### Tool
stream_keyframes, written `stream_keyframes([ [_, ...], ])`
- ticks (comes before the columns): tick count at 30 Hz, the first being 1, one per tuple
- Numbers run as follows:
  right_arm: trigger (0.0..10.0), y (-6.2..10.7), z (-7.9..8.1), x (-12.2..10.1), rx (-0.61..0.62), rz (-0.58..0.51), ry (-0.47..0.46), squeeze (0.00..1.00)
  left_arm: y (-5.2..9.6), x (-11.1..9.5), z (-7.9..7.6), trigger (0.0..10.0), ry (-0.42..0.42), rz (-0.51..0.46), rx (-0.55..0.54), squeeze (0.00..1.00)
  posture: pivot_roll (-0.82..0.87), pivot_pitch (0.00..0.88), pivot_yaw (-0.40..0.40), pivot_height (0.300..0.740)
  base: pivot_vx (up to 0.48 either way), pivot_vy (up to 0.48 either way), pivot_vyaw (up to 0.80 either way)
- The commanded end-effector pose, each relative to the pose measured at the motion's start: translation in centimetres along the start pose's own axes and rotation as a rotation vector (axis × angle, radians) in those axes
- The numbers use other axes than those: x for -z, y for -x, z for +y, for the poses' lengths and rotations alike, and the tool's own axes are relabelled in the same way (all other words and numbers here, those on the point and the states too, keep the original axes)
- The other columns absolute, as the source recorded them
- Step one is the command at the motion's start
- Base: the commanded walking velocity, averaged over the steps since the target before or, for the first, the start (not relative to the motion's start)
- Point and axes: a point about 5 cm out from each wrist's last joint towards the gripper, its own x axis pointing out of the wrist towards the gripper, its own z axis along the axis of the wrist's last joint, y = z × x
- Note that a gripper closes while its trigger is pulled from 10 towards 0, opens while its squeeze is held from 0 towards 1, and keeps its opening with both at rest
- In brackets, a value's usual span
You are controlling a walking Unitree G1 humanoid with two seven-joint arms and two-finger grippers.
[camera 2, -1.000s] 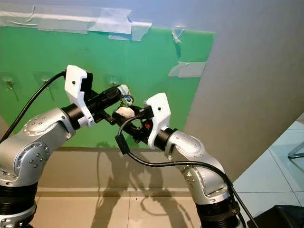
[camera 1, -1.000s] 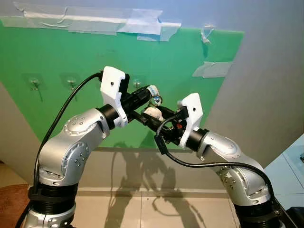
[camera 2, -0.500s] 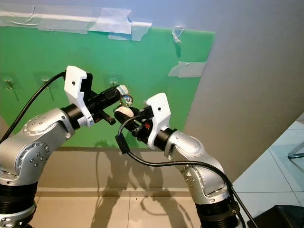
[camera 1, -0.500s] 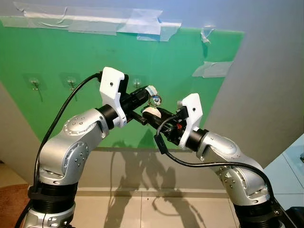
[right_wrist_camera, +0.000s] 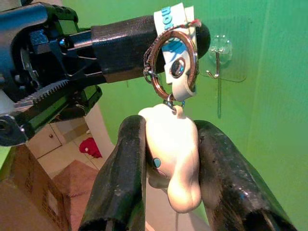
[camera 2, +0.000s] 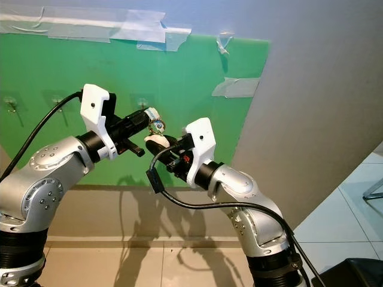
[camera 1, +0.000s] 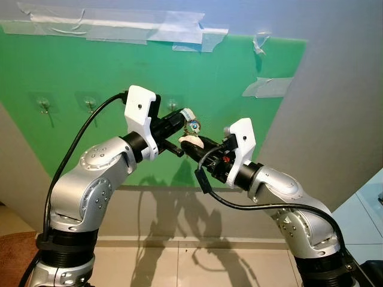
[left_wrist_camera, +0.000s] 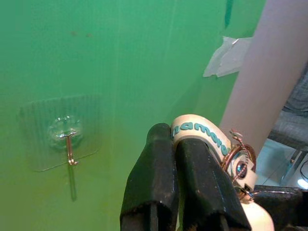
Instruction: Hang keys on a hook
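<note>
Green board (camera 1: 72,72) faces me; my left gripper (left_wrist_camera: 180,154) clamps the white strap with teal lettering (left_wrist_camera: 199,132), my right gripper (right_wrist_camera: 166,144) clamps the cream figurine (right_wrist_camera: 171,149) hanging beneath, near a clear adhesive hook (left_wrist_camera: 67,144).

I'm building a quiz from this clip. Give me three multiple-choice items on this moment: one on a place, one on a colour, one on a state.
1. Where is the hook nearest the grippers?
A. on the green board
B. on the floor
C. on the grey wall

2. What colour is the figure charm?
A. red
B. cream
C. black

3. What is the right gripper doing?
A. hanging idle
B. open, empty
C. shut on the charm

Key: 1 A, the hook sits on the green board. 2 B, the charm is cream. 3 C, the right gripper clamps it while the left gripper holds the strap.
</note>
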Motion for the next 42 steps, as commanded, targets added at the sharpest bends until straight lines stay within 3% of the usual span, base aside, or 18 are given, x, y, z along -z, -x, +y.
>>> stream_keyframes([
  [1,0.0,0.1,-0.4,-0.1,0.006,-0.003,0.007,0.0,-0.1,-0.3,0.3,1.2,-0.024,-0.006,-0.028,0.0,0.0,0.0,-0.001,0.74,0.0,0.0,0.0],
  [2,0.0,0.1,-0.4,-0.1,0.005,-0.003,0.008,0.0,-0.1,-0.3,0.4,4.5,-0.028,-0.004,-0.037,0.0,0.0,0.0,-0.001,0.74,0.0,0.0,0.0],
  [3,0.0,0.1,-0.5,-0.1,0.005,-0.003,0.009,0.0,-0.1,-0.3,0.5,10.0,-0.026,-0.004,-0.048,0.0,0.0,0.0,-0.001,0.74,0.0,0.0,0.0],
  [5,0.0,0.0,-0.5,-0.1,0.004,-0.003,0.009,0.0,-0.2,-0.3,0.7,10.0,-0.022,-0.003,-0.058,0.0,0.0,0.0,-0.001,0.74,0.0,0.0,0.0],
  [6,0.0,0.0,-0.5,-0.1,0.004,-0.003,0.009,0.0,-0.2,-0.3,0.7,10.0,-0.022,-0.004,-0.059,1.0,0.0,0.0,-0.001,0.74,0.0,0.0,0.0],
  [19,0.0,0.1,-0.6,-0.2,-0.001,-0.001,0.03,0.0,-0.1,0.0,0.9,10.0,-0.032,0.013,-0.066,1.0,-0.01,0.0,-0.001,0.74,0.0,0.0,0.0],
  [21,0.0,0.2,-0.6,-0.2,0.0,-0.001,0.033,0.0,0.0,0.1,1.1,10.0,-0.048,0.024,-0.077,1.0,0.0,0.0,-0.002,0.74,0.0,0.0,0.0],
  [24,0.0,0.3,-0.9,-0.2,0.004,0.002,0.04,0.0,0.6,0.8,3.1,10.0,-0.186,0.116,-0.172,1.0,0.0,0.0,-0.006,0.74,0.0,0.0,0.0],
  [26,0.0,0.3,-0.9,-0.2,0.004,0.002,0.041,0.0,0.7,1.0,3.5,10.0,-0.219,0.137,-0.193,1.0,0.0,0.0,-0.006,0.74,0.0,0.0,0.0],
  [35,0.0,0.3,-1.0,-0.2,-0.004,0.009,0.056,0.0,0.9,0.8,4.3,10.0,-0.216,0.133,-0.243,1.0,0.0,0.0,-0.006,0.74,0.0,0.0,0.0],
  [39,0.0,0.5,-1.7,-0.2,-0.028,0.055,0.142,0.0,0.7,0.8,4.4,10.0,-0.225,0.131,-0.243,1.0,-0.01,0.0,-0.006,0.74,0.0,0.0,0.0],
  [42,0.0,0.8,-2.4,-0.2,-0.091,0.137,0.313,0.0,0.7,0.8,4.3,10.0,-0.228,0.13,-0.242,1.0,-0.01,0.0,-0.004,0.74,0.0,0.0,0.0],
])
